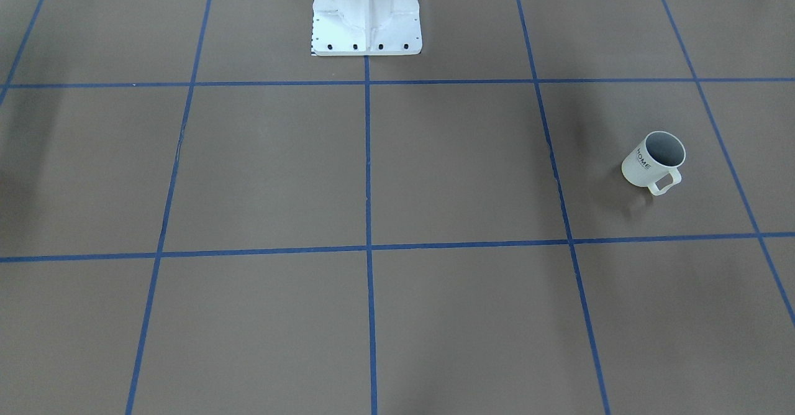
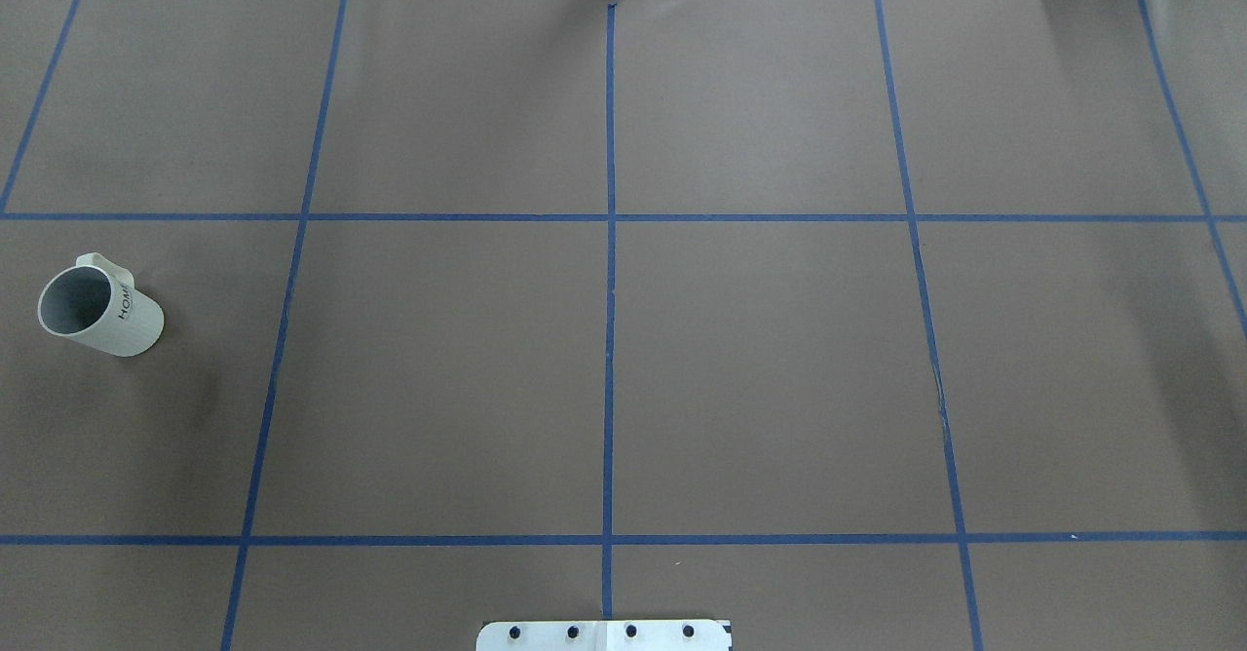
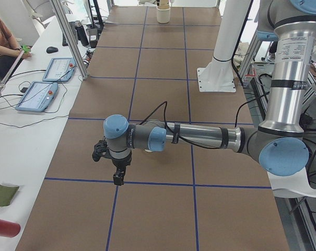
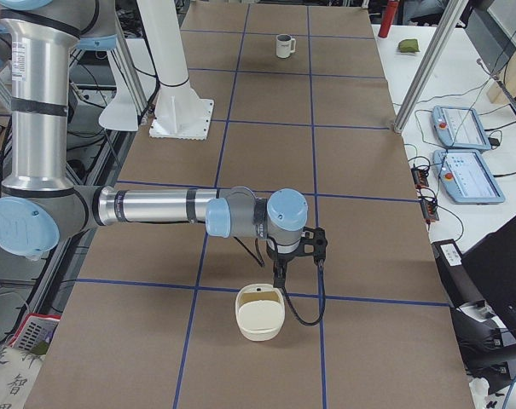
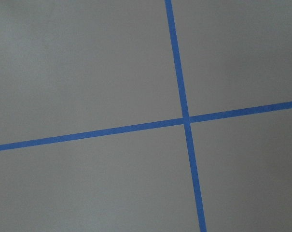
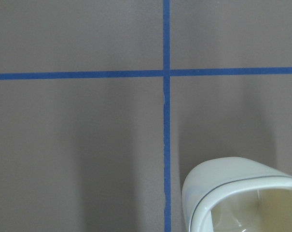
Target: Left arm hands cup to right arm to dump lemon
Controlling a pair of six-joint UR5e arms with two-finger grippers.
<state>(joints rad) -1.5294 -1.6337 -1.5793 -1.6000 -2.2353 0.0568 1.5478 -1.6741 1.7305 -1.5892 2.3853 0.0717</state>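
While neither arm holds anything yet, the stock stands as listed.

1. Cup (image 1: 652, 165): off-white mug lettered HOME. It stands upright on the brown table (image 1: 435, 173), right of centre in the front-facing view and at the far left edge of the overhead view. The handle is turned away from the robot base (image 1: 366, 14). Nothing touches it. It is judged to be set on the left arm's side so that arm picks first.

2. Lemon: seen in no view. Only the upper part of the mug's grey inside shows, so whether the lemon lies within cannot be told.

3. Left arm (image 3: 199, 137): stretched level across the middle of the left side view, with the left gripper (image 3: 117, 179) pointing down above the table. Its fingers are spread wide. Its wrist view shows only blue tape lines (image 5: 184, 118). This is judged a ready pose, with the approach not begun.

4. Right arm (image 4: 155, 207): likewise level, with the right gripper (image 4: 279, 277) hanging close by a cream bowl (image 4: 259, 317) at lower centre of the right side view. Its fingers are spread wide. The bowl is probably the dumping place, which would explain why this arm is stationed there.
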